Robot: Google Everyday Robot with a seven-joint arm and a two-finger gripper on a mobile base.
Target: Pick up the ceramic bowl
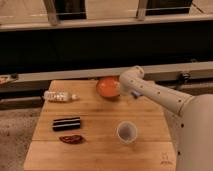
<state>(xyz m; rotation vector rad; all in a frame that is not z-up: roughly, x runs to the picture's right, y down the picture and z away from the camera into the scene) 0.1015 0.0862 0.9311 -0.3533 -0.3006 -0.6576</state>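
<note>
The ceramic bowl [106,88], orange-red, glossy and shallow, sits at the back middle of the wooden table [100,152]. My gripper [120,91] is at the end of the white arm that reaches in from the right. It hangs down onto the bowl's right rim and is shut on that rim. The arm's wrist hides the rim's right edge and the fingertips.
A clear plastic bottle [60,96] lies at the back left. A dark can [66,123] lies on its side, with a small red packet [71,139] in front of it. A white cup [127,132] stands front right. A dark ledge runs behind the table.
</note>
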